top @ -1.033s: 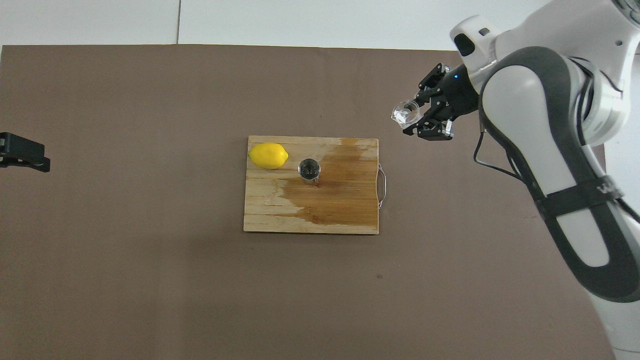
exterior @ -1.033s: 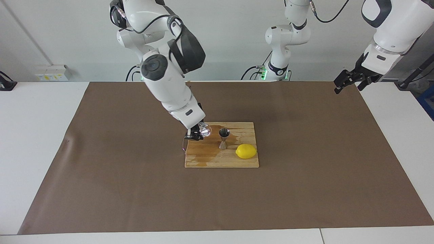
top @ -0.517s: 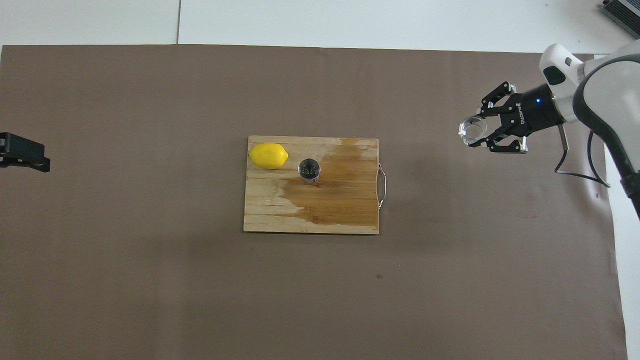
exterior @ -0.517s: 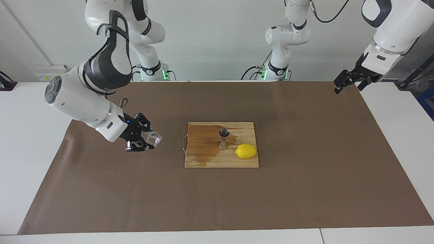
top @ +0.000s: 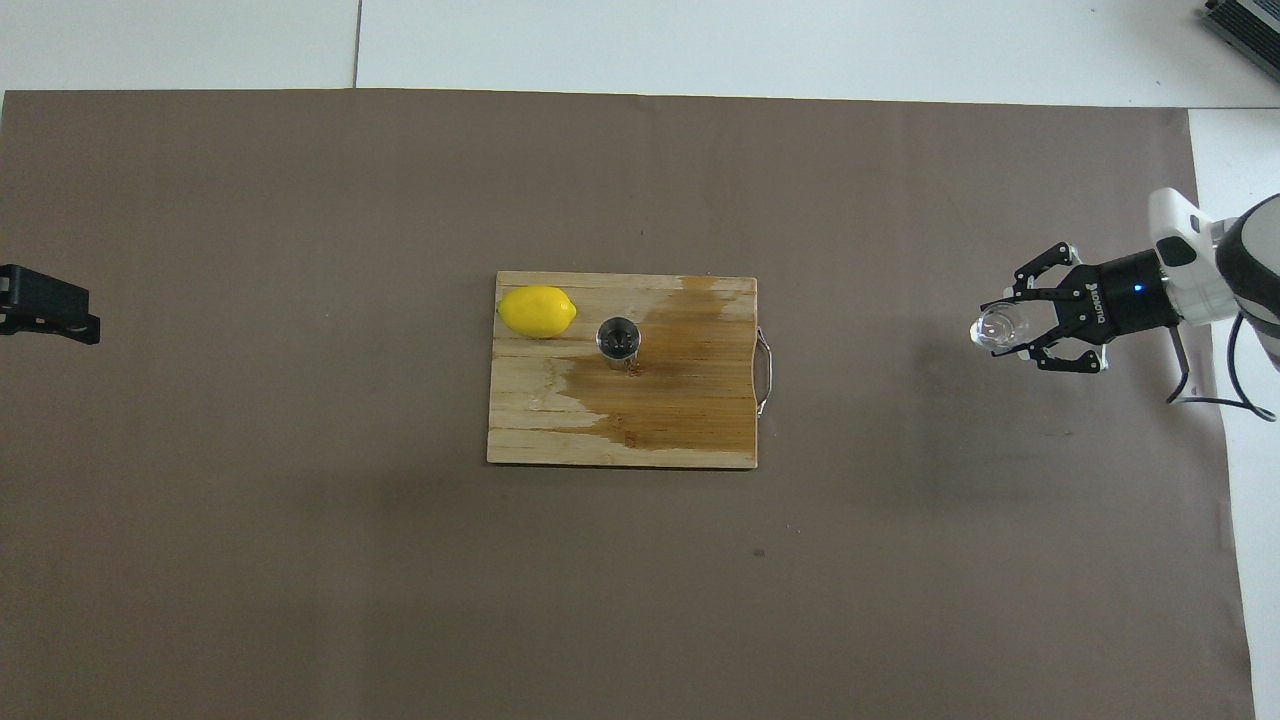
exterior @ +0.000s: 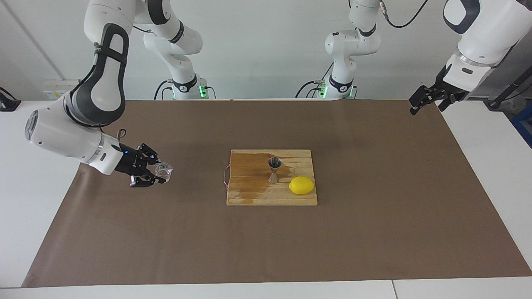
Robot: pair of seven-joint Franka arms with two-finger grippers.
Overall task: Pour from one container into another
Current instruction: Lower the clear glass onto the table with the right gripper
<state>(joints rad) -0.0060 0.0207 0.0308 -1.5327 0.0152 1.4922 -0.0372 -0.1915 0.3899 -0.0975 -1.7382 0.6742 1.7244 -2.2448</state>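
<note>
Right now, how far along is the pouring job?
Pouring looks done: the wooden cutting board is wet around the small steel jigger, beside the yellow lemon. In hand: the right gripper holds the tiny clear glass cup over the brown mat. Left: setting it down. The left gripper waits, open.

Right gripper [exterior: 160,174] clamping tiny clear glass cup [exterior: 164,170] over brown mat [exterior: 166,232] toward the bench's right-arm end, silvery steel hourglass jigger [exterior: 274,169] upright on wet wooden cutting board [exterior: 253,195] mid-bench

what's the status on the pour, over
Right tool shut on glass cup, over the mat. Left tool open, waiting. Jigger upright on wet board. Nothing in the way.
</note>
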